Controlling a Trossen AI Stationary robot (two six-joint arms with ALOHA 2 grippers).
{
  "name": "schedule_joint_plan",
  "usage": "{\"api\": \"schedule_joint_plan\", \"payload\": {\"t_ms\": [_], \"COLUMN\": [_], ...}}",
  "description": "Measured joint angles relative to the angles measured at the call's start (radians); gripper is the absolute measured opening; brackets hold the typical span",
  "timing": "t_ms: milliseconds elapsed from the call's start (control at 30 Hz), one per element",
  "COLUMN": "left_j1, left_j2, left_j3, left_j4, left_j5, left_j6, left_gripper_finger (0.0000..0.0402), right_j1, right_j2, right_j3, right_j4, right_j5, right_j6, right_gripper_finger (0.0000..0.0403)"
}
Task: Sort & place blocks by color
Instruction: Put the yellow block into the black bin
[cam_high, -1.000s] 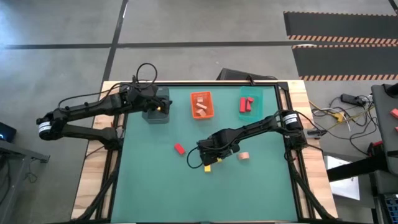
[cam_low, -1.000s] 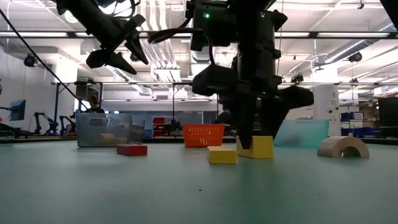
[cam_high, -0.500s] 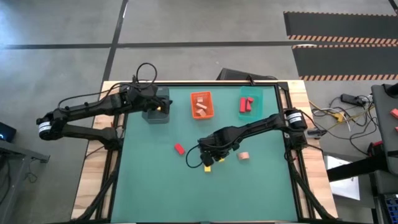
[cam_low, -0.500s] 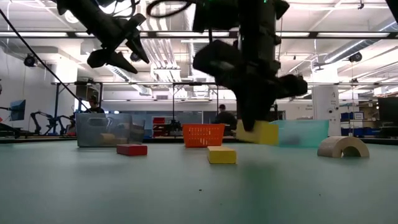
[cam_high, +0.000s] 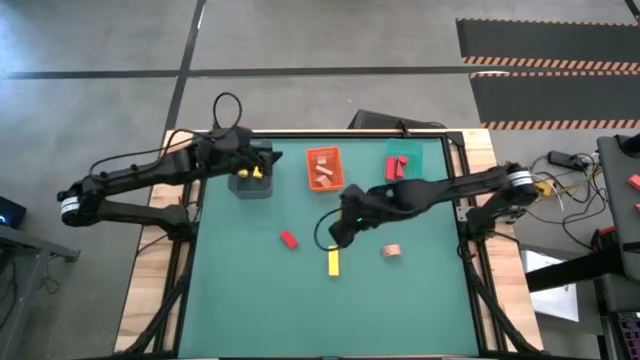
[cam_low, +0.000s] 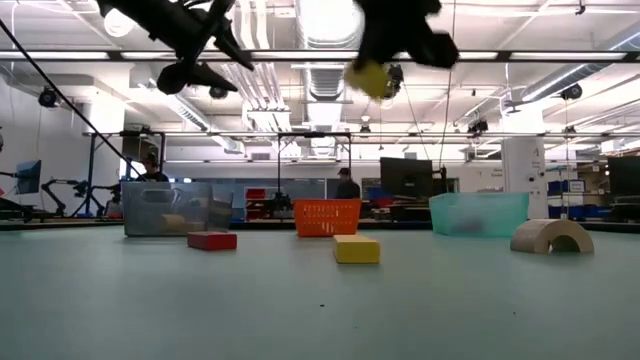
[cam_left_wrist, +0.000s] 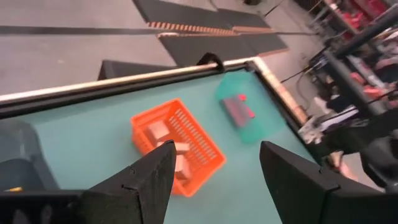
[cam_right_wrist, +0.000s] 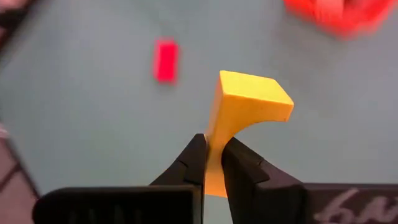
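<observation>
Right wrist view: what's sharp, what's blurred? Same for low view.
Right wrist view: the yellow block pinched in the right gripper is sharp; the red block and orange tray behind are soft. Low view: that gripper is motion-smeared against bright ceiling lights; table blocks crisp.

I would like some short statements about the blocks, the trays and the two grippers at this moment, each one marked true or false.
1. The right gripper holds a yellow block in its fingers. True.
2. A red block lies loose on the green table. True.
3. The orange tray is empty. False: pale blocks lie inside it.
4. The left gripper holds a red block. False: its fingers are open, above the grey tray.
5. A yellow bar lies on the table. True.
</observation>
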Motion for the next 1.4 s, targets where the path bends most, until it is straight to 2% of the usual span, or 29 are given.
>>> {"api": "schedule_joint_plan", "payload": {"t_ms": [167, 300, 500, 700, 900, 1067, 1267, 1400], "left_j1": [-0.006, -0.015, -0.052, -0.129, -0.233, -0.300, -0.322, -0.322], "left_j2": [-0.010, -0.017, -0.017, -0.014, -0.010, 0.027, 0.107, 0.167], "left_j3": [0.015, 0.012, 0.012, 0.012, 0.010, 0.012, 0.013, 0.013], "left_j4": [0.024, 0.135, 0.318, 0.485, 0.562, 0.583, 0.645, 0.773], "left_j5": [0.048, 0.101, 0.177, 0.305, 0.326, 0.324, 0.303, 0.303], "left_j6": [-0.001, -0.001, -0.002, 0.049, 0.120, 0.160, 0.157, 0.154], "left_gripper_finger": [0.0217, 0.0217, 0.0217, 0.0217, 0.0217, 0.0217, 0.0217, 0.0217], "right_j1": [0.000, 0.000, 0.000, 0.000, -0.010, -0.040, -0.064, -0.068], "right_j2": [-0.123, -0.186, -0.223, -0.232, -0.237, -0.234, -0.219, -0.219], "right_j3": [-0.019, -0.028, -0.029, -0.029, -0.029, -0.029, -0.029, -0.029], "right_j4": [0.164, 0.289, 0.431, 0.557, 0.630, 0.667, 0.673, 0.676], "right_j5": [0.026, 0.025, 0.026, 0.017, 0.011, -0.021, -0.059, -0.069], "right_j6": [-0.165, -0.295, -0.421, -0.543, -0.584, -0.555, -0.515, -0.493], "right_gripper_finger": [0.0021, 0.0021, 0.0020, 0.0020, 0.0020, 0.0020, 0.0020, 0.0020]}}
